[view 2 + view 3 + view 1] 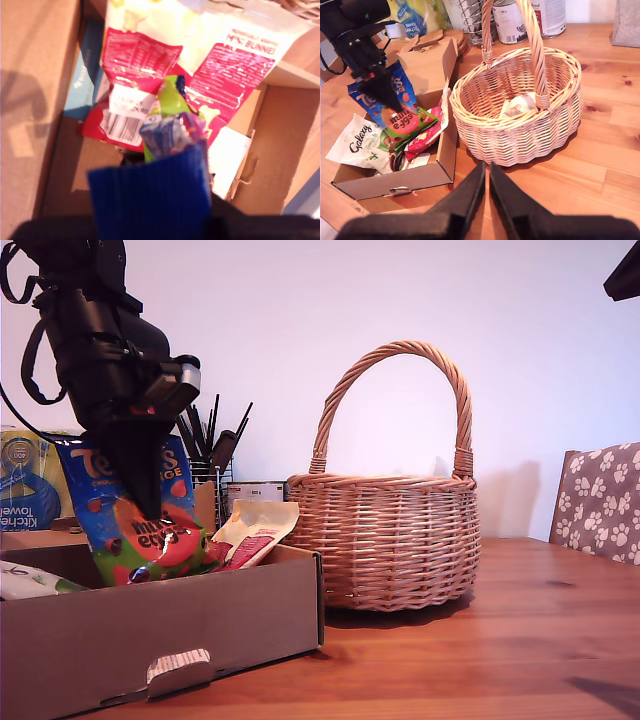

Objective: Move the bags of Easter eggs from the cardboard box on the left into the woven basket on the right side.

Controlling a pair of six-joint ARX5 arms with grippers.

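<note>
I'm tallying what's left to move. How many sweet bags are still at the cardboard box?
3 visible: the blue bag lifted in my first gripper, the white Galaxy bag lying inside, and the cream-and-red bag leaning on the box wall nearest the basket. More may hide underneath.

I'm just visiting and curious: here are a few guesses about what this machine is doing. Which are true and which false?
1. My first claw is gripping the blue bag above the cardboard box. True.
2. The woven basket holds nothing at all. False: a pale packet already lies inside it.
3. My second claw is closed and carries nothing. True.
4. The blue bag is already over the basket. False: it hangs over the box, on the exterior view's left of the basket.
5. A cream and red bag leans against the box's edge nearest the basket. True.
</note>
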